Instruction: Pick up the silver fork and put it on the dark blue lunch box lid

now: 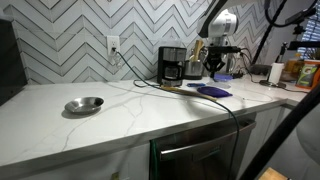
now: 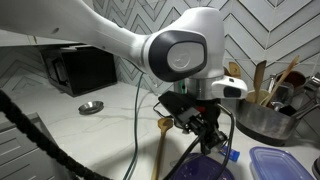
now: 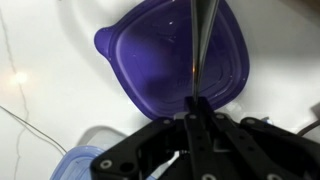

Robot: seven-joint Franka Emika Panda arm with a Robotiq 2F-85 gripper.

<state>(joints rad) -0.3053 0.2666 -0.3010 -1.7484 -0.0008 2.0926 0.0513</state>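
Observation:
In the wrist view my gripper (image 3: pixel 192 108) is shut on the silver fork (image 3: pixel 201 45), which sticks out from the fingertips over the dark blue lunch box lid (image 3: pixel 150 60). The lid lies flat on the white counter right below the fork. In both exterior views the gripper (image 1: pixel 214 68) (image 2: pixel 207 135) hovers just above the lid (image 1: pixel 211 89) (image 2: pixel 200 168). The fork is too thin to make out in the exterior views.
A round metal bowl (image 1: pixel 84 104) (image 2: pixel 91 107) sits far off on the counter. A black coffee maker (image 1: pixel 172 64), a holder of wooden utensils (image 2: pixel 275 85), a metal pot (image 2: pixel 262 120) and a clear-blue container (image 2: pixel 282 163) (image 3: pixel 75 165) stand close by. A wooden spoon (image 2: pixel 163 140) lies by the lid.

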